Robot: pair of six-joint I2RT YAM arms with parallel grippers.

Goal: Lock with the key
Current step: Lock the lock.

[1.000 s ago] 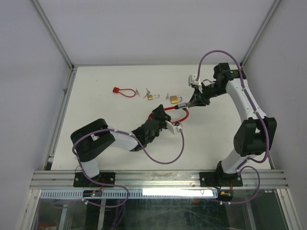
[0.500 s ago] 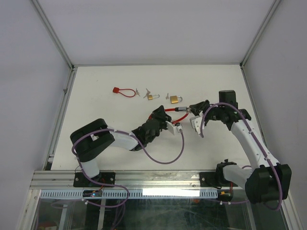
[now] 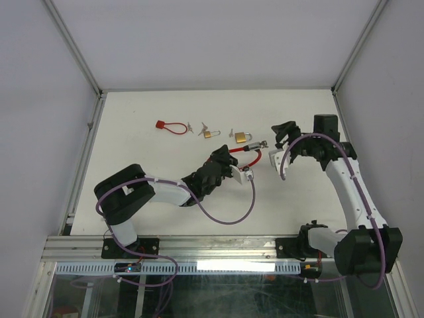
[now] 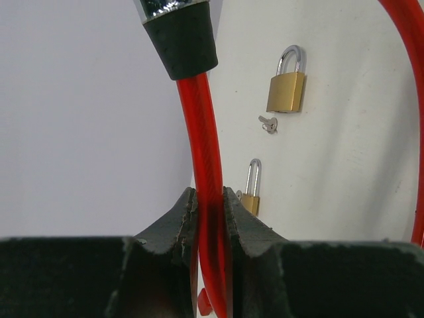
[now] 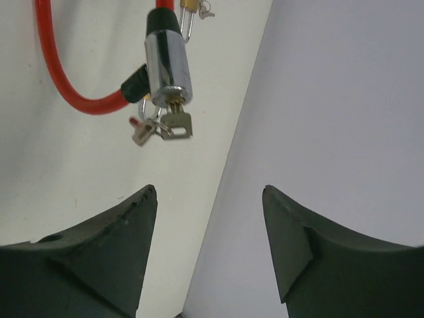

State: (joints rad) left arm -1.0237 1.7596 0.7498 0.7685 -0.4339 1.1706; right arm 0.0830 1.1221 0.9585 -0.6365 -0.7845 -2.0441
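Note:
A red cable lock [image 3: 246, 154] is held off the table, with my left gripper [image 3: 224, 161] shut on its cable [image 4: 207, 159]. The chrome lock cylinder [image 5: 167, 61] hangs at the cable's end. A key [image 5: 176, 123] sticks in the cylinder's face, with a second key [image 5: 140, 132] dangling on its ring. In the top view the key [image 3: 263, 144] points toward my right gripper [image 3: 277, 136]. My right gripper [image 5: 209, 193] stands open a short way back from the key, with nothing between its fingers.
On the table behind lie a large brass padlock [image 3: 241, 137] and a small brass padlock [image 3: 208, 134], each with small keys beside it. A small red cable lock [image 3: 170, 126] lies further left. Grey walls enclose the table on three sides.
My right gripper has let go of the key, opened, and drawn back to the right. The right wrist has turned. The left gripper keeps holding the cable.

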